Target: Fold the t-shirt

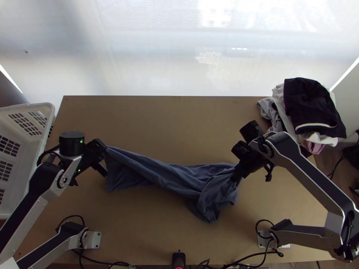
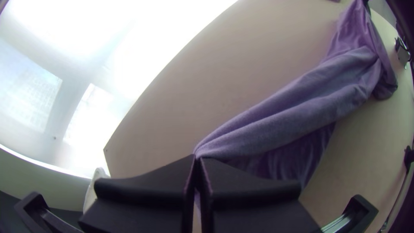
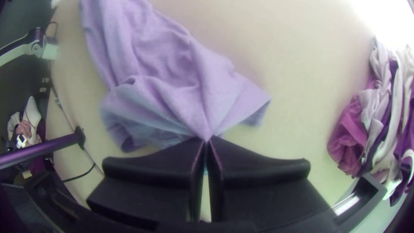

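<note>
In the top view, the shirt (image 1: 172, 175) lies bunched lengthwise across the surface (image 1: 157, 121), between the two claws. The left claw (image 1: 104, 155) holds one end, with a flap of cloth hanging beside it. The right claw (image 1: 235, 176) holds the crumpled other end. A white basket (image 1: 28, 108) stands at the left edge, and a pile of clothes (image 1: 309, 103) sits at the far right corner.

In the left wrist view, the claw's fingers (image 2: 146, 183) are closed on a corner of the shirt, which runs away in long, loose folds.

In the right wrist view, the fingers (image 3: 155, 172) pinch a gathered point of the shirt, with creases fanning out from their tips.
</note>
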`<state>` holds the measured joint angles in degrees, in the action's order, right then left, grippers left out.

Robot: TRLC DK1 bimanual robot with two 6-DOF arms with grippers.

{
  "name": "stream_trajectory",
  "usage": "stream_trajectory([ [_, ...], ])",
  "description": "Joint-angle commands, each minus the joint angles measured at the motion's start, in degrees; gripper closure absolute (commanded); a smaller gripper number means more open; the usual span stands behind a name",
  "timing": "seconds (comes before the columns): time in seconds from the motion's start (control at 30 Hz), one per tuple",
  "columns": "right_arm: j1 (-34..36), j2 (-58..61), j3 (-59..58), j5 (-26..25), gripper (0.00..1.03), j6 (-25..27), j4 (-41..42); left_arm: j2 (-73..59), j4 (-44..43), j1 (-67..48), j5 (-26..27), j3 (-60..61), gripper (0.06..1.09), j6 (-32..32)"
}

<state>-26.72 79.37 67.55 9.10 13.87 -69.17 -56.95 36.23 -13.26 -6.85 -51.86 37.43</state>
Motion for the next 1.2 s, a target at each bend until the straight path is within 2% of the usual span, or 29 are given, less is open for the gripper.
stream_trajectory([
  [0.0, 3.1, -9.4, 7.8, 2.2, 1.00, 4.7, -14.0, -1.1, 0.2, 7.0, 1.7, -3.3, 1.05, 1.7],
  [0.13, 3.4, -14.2, 9.0, 1.9, 1.00, 4.6, -15.7, -1.7, 0.5, 10.0, 2.5, -5.4, 1.05, 2.3],
  [0.23, 9.1, -15.8, 7.2, 1.9, 1.00, 4.9, -15.5, -2.7, 0.4, 12.3, 2.5, -6.6, 1.05, 2.6],
  [0.43, 17.8, -16.6, -3.1, 1.9, 1.00, 8.2, -14.9, -4.8, 0.2, 16.3, 2.6, -9.0, 1.05, 2.3],
  [0.57, 19.2, -16.0, -9.4, 1.9, 1.00, 9.2, -13.1, -3.6, 0.9, 15.5, 2.6, -6.3, 1.05, 2.3],
  [0.77, 20.6, -9.8, -10.2, 2.0, 1.00, 7.3, -0.4, -2.9, 0.5, 10.4, 2.6, -2.9, 1.05, 2.2],
  [0.97, 13.9, -1.8, -5.0, 2.1, 1.00, 4.1, 8.4, -4.0, -0.8, 2.4, 2.6, -0.5, 1.05, 0.4],
  [1.07, 12.7, 0.8, -3.1, 2.0, 1.00, 1.7, 17.9, -5.8, -2.4, 0.1, 2.5, 0.4, 1.05, 0.2],
  [1.17, 12.7, 5.9, 2.4, 2.0, 1.00, 0.3, 21.0, -7.1, -3.8, -0.4, 2.5, -0.3, 1.05, -0.3],
])
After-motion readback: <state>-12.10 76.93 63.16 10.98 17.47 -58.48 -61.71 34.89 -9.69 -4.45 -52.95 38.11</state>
